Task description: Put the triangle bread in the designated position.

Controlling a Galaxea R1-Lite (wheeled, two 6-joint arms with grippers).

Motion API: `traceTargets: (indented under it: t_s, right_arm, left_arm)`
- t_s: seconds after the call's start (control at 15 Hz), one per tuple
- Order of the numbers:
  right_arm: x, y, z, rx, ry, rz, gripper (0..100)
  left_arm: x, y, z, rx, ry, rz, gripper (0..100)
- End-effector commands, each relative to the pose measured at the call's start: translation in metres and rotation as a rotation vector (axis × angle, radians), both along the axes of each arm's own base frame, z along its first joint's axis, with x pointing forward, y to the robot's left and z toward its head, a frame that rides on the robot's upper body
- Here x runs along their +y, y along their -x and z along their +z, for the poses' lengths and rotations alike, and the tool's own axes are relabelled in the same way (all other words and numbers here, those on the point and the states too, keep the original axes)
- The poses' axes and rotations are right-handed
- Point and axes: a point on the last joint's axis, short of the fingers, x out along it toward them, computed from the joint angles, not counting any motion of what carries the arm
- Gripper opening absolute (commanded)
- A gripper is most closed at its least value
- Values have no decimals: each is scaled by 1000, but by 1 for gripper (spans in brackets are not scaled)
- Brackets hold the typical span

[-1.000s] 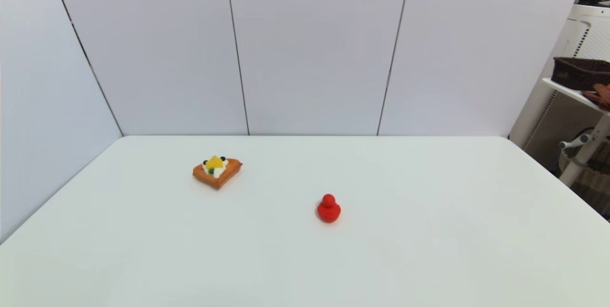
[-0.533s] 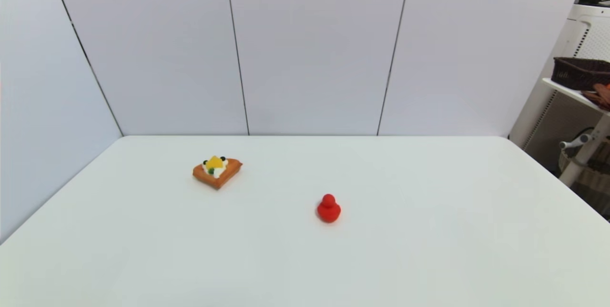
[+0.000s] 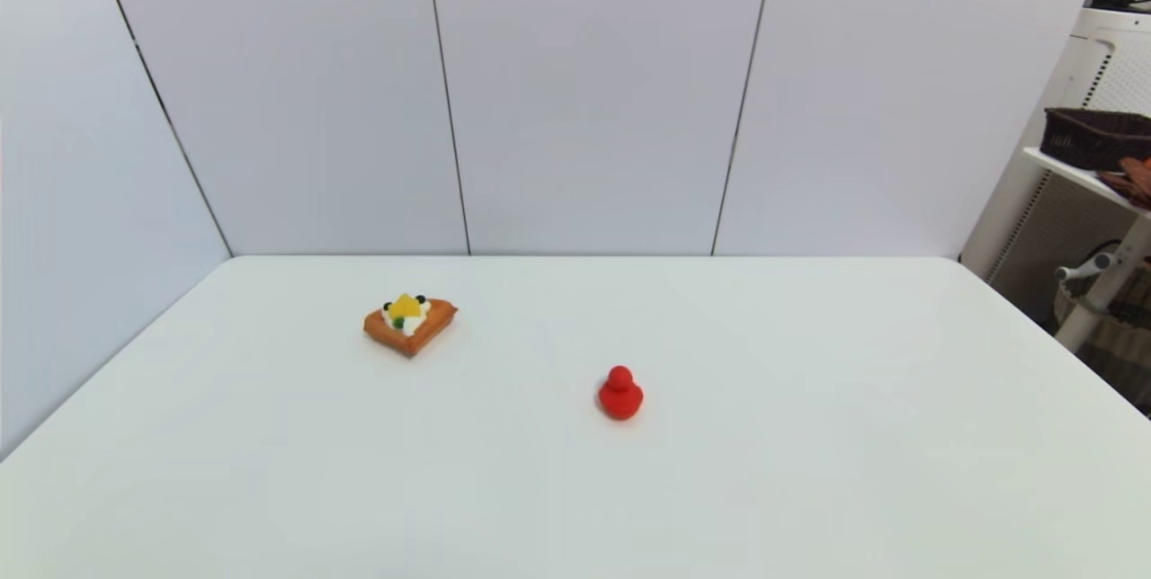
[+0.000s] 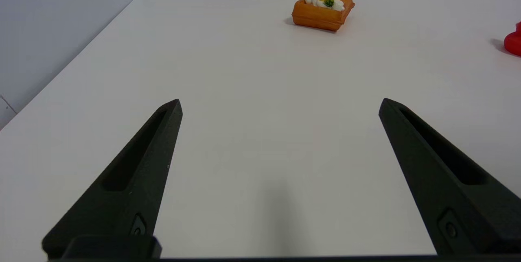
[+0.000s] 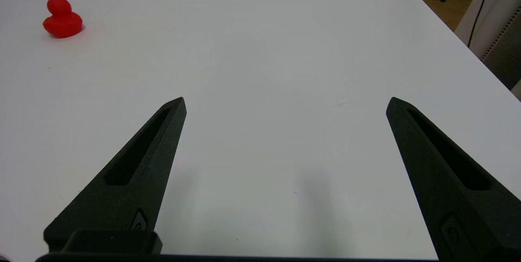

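White table (image 3: 809, 471) fills lower half of head view, nothing shifted vs 1 s and 0.5 s ago: same layout, neither arm in head view, so task prob not begun

Left gripper (image 4: 280, 105) low over near table, fingers (image 4: 134, 164) spread wide, holding nothing; right gripper (image 5: 285, 105) likewise wide apart, empty, parked over right side of table

Triangle bread (image 3: 410, 324) flat on table, left of centre in head view, top centre in left wrist view (image 4: 322, 8), well apart from fingers

Red duck (image 3: 620, 394) just right of centre, lower than bread, apart from it

No mark seen for designated position; left arm looks better placed for the reach
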Motion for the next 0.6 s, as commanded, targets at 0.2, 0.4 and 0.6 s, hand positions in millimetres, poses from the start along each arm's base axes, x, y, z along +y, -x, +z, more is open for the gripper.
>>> traceTargets:
  t_s: [0.2, 0.4, 0.6]
  right_arm:
    - [0, 0, 0, 1, 1, 1, 100]
    - [0, 0, 0, 1, 1, 1, 100]
    - [0, 0, 0, 1, 1, 1, 100]
  left_arm:
    - [0, -10, 23, 193, -42, -10, 100]
    - [0, -30, 54, 313, -76, -30, 100]
    - [-1, -67, 87, 427, -109, -56, 100]
